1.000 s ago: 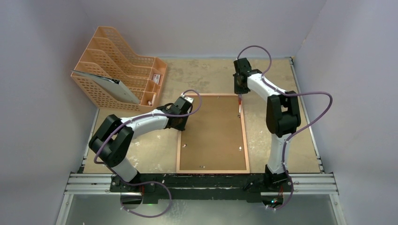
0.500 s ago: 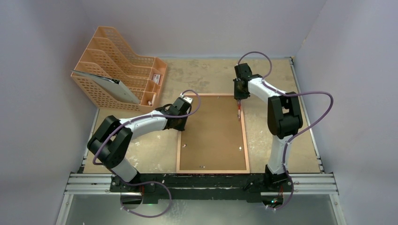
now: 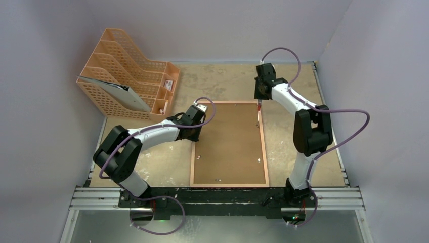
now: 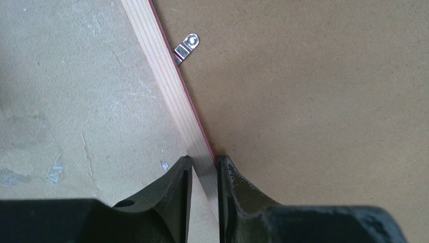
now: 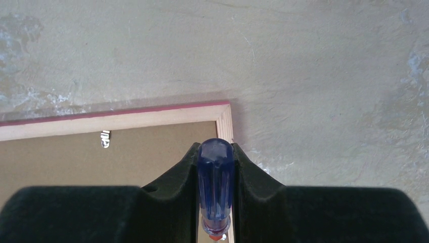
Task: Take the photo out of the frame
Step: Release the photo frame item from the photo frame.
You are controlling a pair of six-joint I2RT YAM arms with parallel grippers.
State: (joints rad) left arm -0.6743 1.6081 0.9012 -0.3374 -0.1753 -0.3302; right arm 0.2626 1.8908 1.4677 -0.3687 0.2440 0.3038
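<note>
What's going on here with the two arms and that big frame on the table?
The frame lies face down on the table, with its brown backing board up and in place. The left tool is clamped on the frame's left rail, apparently steadying it. The right tool grips a blue-handled screwdriver, tip down at the backing's far right edge, probably to work the metal clips.
</note>
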